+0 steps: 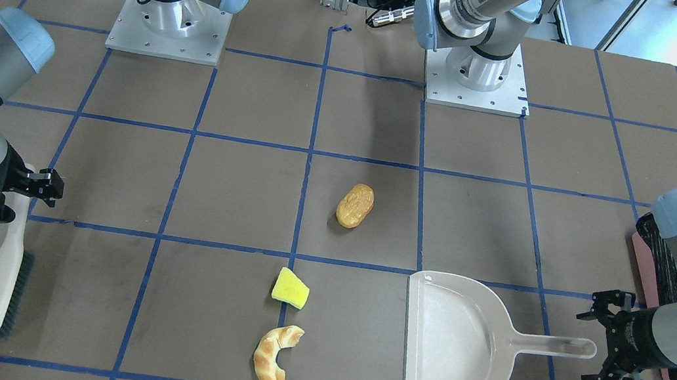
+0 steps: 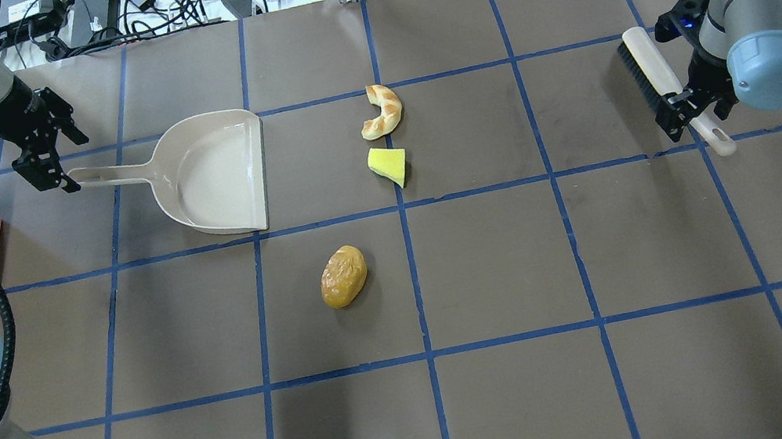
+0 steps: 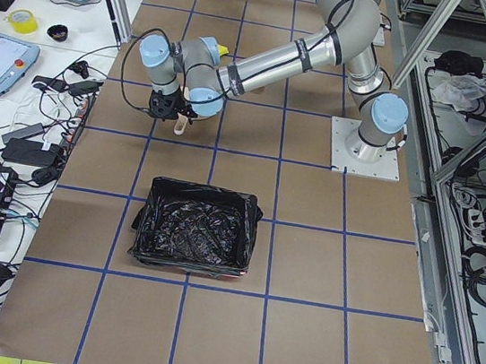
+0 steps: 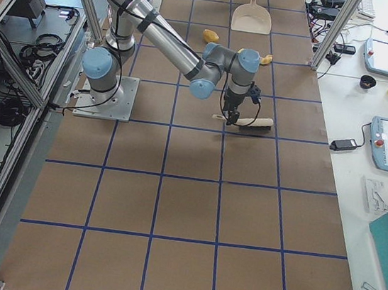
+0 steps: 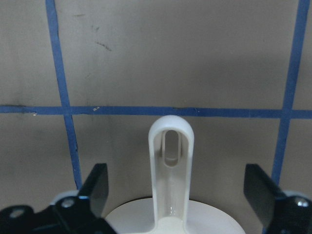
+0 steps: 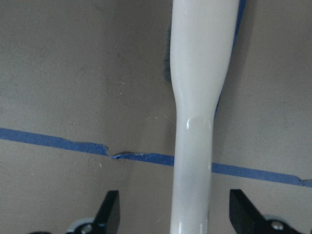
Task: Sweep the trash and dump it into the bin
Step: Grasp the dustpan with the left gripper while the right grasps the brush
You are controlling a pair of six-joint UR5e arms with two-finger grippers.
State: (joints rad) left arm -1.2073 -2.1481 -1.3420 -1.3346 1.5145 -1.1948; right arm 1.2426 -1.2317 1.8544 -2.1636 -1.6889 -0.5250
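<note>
Beige dustpan (image 2: 216,171) on worktop (image 2: 494,266). Trash (image 2: 388,164) near its wide mouth, bin (image 3: 190,265) past its handle. Left end effector (image 2: 71,162) spread wide around that handle; right end effector (image 6: 178,209) spread wide over brush (image 1: 2,275), far across.

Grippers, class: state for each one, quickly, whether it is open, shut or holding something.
Left gripper: open, astride the dustpan handle, holding nothing.
Right gripper: open, astride the brush handle, holding nothing.
</note>
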